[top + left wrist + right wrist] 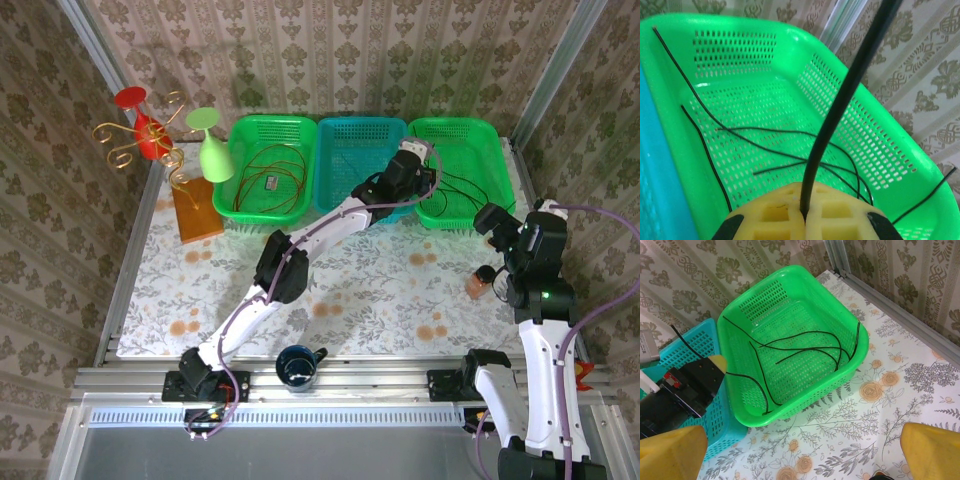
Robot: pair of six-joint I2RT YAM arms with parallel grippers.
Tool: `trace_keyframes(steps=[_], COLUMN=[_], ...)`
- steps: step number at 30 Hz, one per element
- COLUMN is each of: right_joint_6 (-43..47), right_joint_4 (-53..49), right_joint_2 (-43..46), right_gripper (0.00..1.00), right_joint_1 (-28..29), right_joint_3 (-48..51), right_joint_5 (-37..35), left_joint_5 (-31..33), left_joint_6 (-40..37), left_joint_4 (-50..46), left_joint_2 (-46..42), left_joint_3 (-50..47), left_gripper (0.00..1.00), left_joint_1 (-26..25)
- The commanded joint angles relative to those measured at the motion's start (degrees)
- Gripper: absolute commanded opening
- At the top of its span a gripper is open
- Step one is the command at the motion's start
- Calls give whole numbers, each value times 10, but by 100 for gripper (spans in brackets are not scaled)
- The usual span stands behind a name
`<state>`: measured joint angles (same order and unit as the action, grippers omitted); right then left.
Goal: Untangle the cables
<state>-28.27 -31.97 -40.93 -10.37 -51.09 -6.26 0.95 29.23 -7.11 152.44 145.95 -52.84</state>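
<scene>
Left gripper [804, 215] is pressed tight on one black cable [840, 100], pinched between the yellow pads, and the cable shoots up and away from it. Just ahead of and below that gripper sits the green basket [890, 145], with the other cables [770, 145] sprawled across its floor and crossing in the middle. The teal basket [652, 190] is close beside the gripper. Right gripper [800, 455] is spread wide, holding nothing, over the bench [880, 405], with the green basket ahead of it. Here's the danger: if the pinched cable is looped through that pile, a pull could drag the whole bunch along, or catch a strand on the rim or in the holes and tug the light basket with it. A thin cable could also slide out of the pads. What can't be read: the cable's upper end runs out of the wrist view, so its length is anyone's guess. Which strand lies over which at the crossings is too fine to tell. One strand pokes up over the right-hand rim, its end in plain view.
</scene>
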Motion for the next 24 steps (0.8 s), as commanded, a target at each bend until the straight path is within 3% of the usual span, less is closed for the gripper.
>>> trace_keyframes(steps=[1,14,18,21,24], right_joint_6=[4,1,2,2,0], right_joint_4=[-6,0,1,3,0], right_joint_2=[1,0,-1,-2,-2], right_gripper=[100,100,100,100,100], right_joint_1=[-4,-3,-4,-3,-3], right_joint_3=[-14,-7,-6,-5,-7], right_joint_5=[-11,-4,-3,-1,1], left_joint_5=[-32,-62,-63,-54,-40], left_joint_6=[29,86,80,61,43], left_joint_4=[-12,26,26,23,22], left_joint_2=[8,45,40,26,10], left_joint_3=[16,18,20,16,16], left_gripper=[0,0,17,42,54], left_joint_1=[-3,-15,-16,-16,-15])
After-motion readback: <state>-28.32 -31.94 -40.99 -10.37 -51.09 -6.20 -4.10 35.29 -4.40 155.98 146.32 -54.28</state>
